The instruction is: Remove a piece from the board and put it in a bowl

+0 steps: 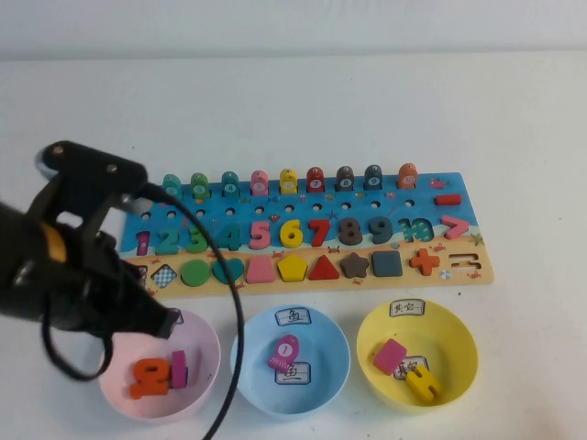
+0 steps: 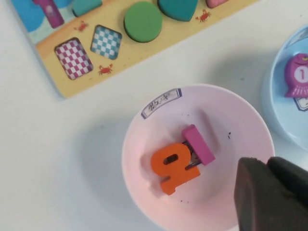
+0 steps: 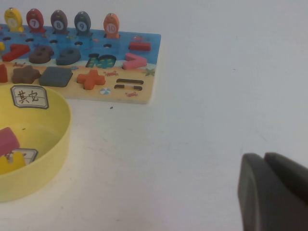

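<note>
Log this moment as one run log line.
magenta digit 1: in pink bowl, against orange piece | left gripper: over pink bowl, holding nothing | right gripper: above bare table, beside yellow bowl

a plain white table [image 1: 514, 110] fills nearly the whole high view, smooth and matte, with no cloth or pattern on it. along the far edge it meets a pale, off-white wall [image 1: 293, 27], the join showing as a soft straight line. the light is even and diffuse, leaving only faint grey shadows on the tabletop. no windows, floor or other furniture are visible.
</note>
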You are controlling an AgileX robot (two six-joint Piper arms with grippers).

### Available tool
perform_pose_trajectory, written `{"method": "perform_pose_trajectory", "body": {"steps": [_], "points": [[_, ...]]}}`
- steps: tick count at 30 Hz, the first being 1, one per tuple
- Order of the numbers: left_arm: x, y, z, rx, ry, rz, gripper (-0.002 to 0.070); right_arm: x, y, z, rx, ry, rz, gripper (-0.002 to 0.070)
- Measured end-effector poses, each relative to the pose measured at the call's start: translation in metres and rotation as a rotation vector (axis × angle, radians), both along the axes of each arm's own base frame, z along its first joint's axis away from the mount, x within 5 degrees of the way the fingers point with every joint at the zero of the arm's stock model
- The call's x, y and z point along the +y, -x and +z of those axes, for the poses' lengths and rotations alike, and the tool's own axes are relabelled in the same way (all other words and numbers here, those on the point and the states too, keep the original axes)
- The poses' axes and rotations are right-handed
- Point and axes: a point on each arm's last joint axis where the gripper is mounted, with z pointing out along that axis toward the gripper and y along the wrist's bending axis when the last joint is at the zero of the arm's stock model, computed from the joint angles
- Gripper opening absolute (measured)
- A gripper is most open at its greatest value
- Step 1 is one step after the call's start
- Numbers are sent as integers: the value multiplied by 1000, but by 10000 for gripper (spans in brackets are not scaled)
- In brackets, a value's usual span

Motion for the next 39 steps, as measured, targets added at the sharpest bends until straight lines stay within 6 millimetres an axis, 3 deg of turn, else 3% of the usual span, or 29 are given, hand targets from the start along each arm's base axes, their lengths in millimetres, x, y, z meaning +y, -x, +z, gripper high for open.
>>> {"method": "perform_pose_trajectory", "body": {"steps": [9, 17, 23, 34, 39], "points": [[49, 87, 8, -392, 238, 26, -1, 0, 0, 0, 0, 0, 0, -17], [74, 132, -25, -608, 378, 44, -2, 0, 0, 0, 0, 0, 0, -17], [85, 138, -48, -658, 236, 16, -2, 0, 0, 0, 0, 0, 0, -17], [83, 139, -59, -586, 310, 65, -3, 0, 0, 0, 0, 0, 0, -17], [78, 134, -72, -730, 335, -4, -3, 0, 0, 0, 0, 0, 0, -17]]}}
